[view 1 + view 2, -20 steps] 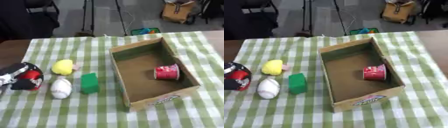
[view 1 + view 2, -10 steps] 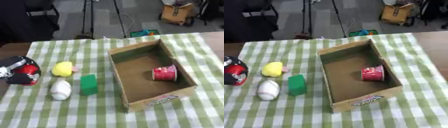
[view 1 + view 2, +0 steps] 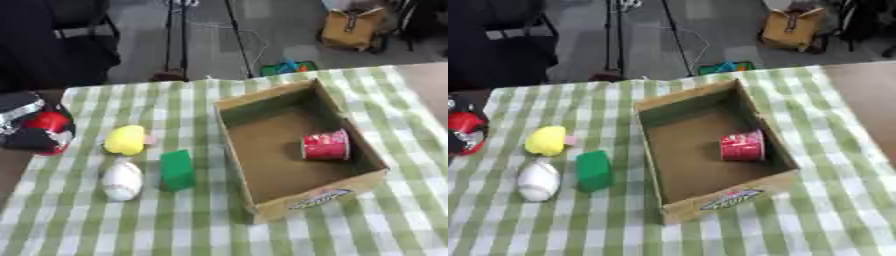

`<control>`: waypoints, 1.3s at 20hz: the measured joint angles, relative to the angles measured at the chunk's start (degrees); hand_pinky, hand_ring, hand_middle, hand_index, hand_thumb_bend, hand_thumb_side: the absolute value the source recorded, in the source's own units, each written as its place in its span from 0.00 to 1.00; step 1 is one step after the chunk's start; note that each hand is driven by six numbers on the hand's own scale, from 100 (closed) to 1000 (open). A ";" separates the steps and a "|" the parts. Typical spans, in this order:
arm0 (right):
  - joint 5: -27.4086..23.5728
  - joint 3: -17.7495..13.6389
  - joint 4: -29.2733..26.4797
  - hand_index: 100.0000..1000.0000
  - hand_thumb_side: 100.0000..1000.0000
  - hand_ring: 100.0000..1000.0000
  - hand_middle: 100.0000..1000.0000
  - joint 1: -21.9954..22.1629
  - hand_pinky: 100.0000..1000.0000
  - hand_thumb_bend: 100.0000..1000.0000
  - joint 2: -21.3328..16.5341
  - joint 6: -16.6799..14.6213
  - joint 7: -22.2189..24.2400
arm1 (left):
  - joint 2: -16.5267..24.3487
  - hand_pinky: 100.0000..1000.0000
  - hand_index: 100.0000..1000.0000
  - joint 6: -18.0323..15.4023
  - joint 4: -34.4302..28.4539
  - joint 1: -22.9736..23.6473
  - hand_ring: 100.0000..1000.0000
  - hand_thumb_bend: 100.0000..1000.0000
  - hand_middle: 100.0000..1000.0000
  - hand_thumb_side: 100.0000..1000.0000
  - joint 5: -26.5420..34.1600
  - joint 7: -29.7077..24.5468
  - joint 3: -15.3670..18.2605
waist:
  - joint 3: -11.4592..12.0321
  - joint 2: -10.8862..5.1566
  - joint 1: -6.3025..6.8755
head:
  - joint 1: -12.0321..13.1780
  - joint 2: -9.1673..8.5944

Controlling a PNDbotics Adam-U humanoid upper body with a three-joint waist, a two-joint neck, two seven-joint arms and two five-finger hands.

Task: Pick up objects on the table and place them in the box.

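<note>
Right, the box [image 3: 302, 147] sits open on the checked counter [image 3: 201, 230], and a red cup [image 3: 326, 145] lies on its side inside, against the right wall. Left of the box, apart from it, a green block [image 3: 178, 169] stands near a white ball [image 3: 122, 179], with a yellow toy [image 3: 125, 139] just behind them. Further left, at the counter's edge, the left robot hand [image 3: 35, 127] shows, black and silver with something red at it; whether its fingers are apart or clamped, I cannot tell.
</note>
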 measured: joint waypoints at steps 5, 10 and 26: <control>0.00 0.16 0.00 0.63 0.69 0.52 0.46 0.09 0.46 0.00 -0.03 0.05 0.12 | 0.12 0.21 0.62 -0.43 -1.12 -3.55 0.67 0.00 0.68 0.41 -0.22 -2.58 -1.24 | -0.04 -0.32 0.29 | 0.02 0.33; 0.00 0.37 0.00 0.63 0.69 0.52 0.46 0.57 0.46 0.00 -0.09 -0.08 0.33 | -0.62 0.19 0.61 -1.09 -1.72 -9.47 0.66 0.00 0.68 0.41 -0.19 -5.05 -2.97 | -0.16 -1.19 0.81 | 0.25 0.81; -0.72 1.29 0.00 0.62 0.68 0.52 0.46 1.01 0.46 0.00 -0.09 -0.41 1.33 | -12.08 0.15 0.59 -3.17 1.01 -24.95 0.63 0.00 0.65 0.41 0.07 -10.53 -6.75 | -1.60 -2.30 1.54 | 0.89 1.20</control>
